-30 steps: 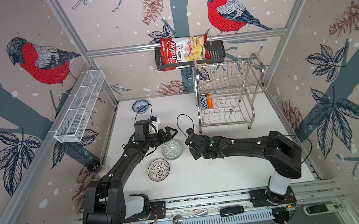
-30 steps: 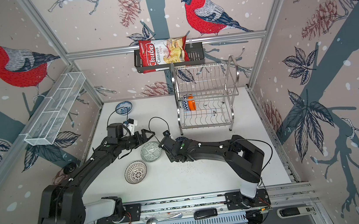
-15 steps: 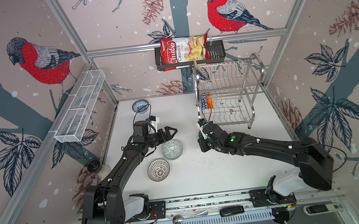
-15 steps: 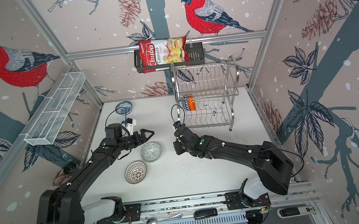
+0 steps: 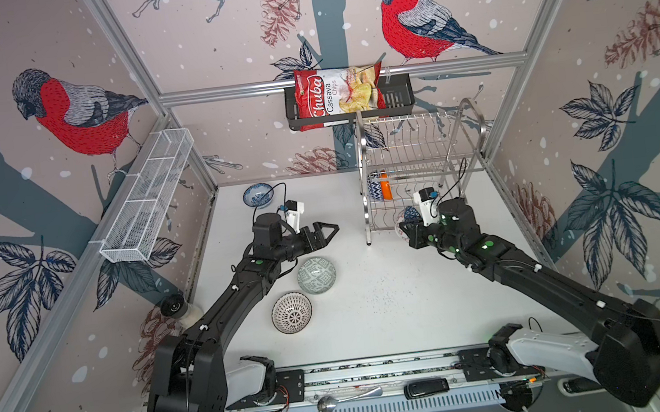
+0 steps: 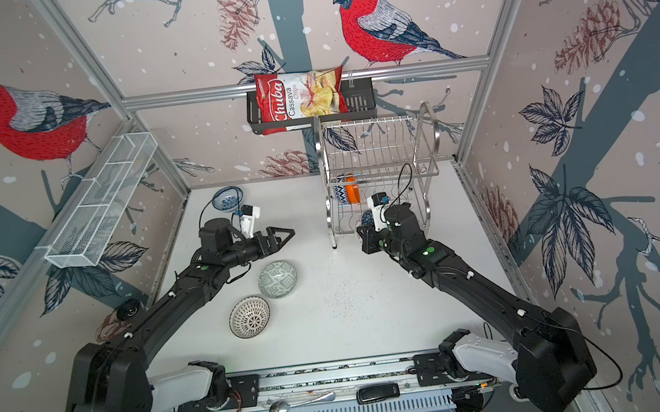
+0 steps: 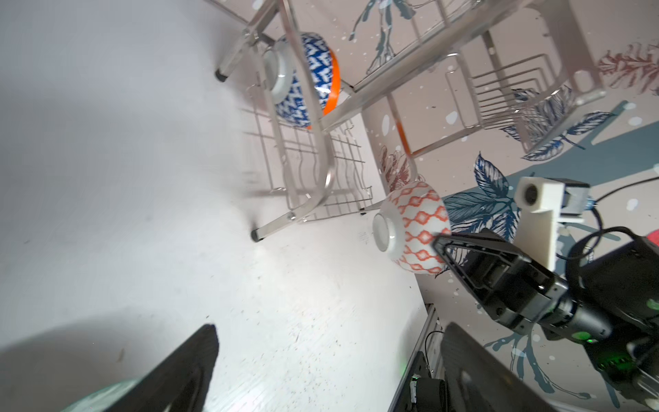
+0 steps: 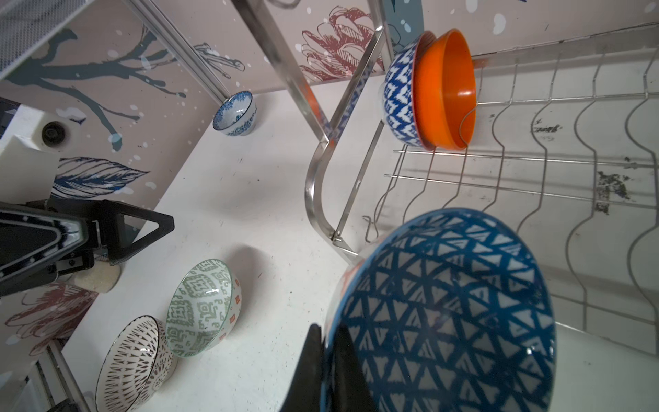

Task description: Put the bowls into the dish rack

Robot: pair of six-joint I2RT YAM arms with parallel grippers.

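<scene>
White tabletop (image 5: 372, 303), bird-print walls (image 5: 219, 39), left tool (image 5: 327, 232) spread wide, right tool (image 8: 326, 360) pinching the blue triangle bowl (image 8: 445, 314), now swung from mid-table to the dish rack (image 5: 418, 151).

Your right gripper's (image 8: 328, 342) triangle bowl (image 8: 445, 310) is blue-and-white inside, orange diamonds on white outside; beyond it, a plain orange bowl (image 8: 445, 89) and a blue zigzag bowl (image 8: 399, 96).
</scene>
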